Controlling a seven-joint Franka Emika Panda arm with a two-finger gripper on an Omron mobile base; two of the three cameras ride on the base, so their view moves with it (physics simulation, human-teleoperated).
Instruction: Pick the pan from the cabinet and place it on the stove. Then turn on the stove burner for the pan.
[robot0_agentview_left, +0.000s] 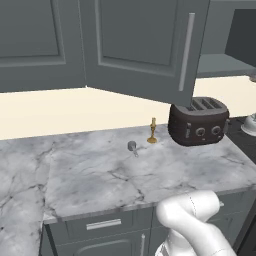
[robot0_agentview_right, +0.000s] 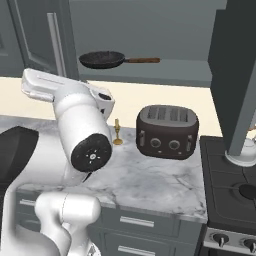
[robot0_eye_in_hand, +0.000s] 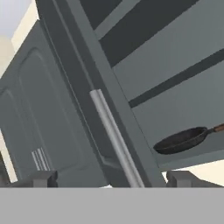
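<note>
1. The small round black pan with a brown handle sits on the grey shelf inside the dark grey wall cabinet.
2. The cabinet door is swung open.
3. The robot's gripper is spread wide near the door's silver bar handle, holding nothing.

The pan is black with a brown handle; the cabinet dark grey; the desk grey-veined white marble; the toaster dark brown.
</note>
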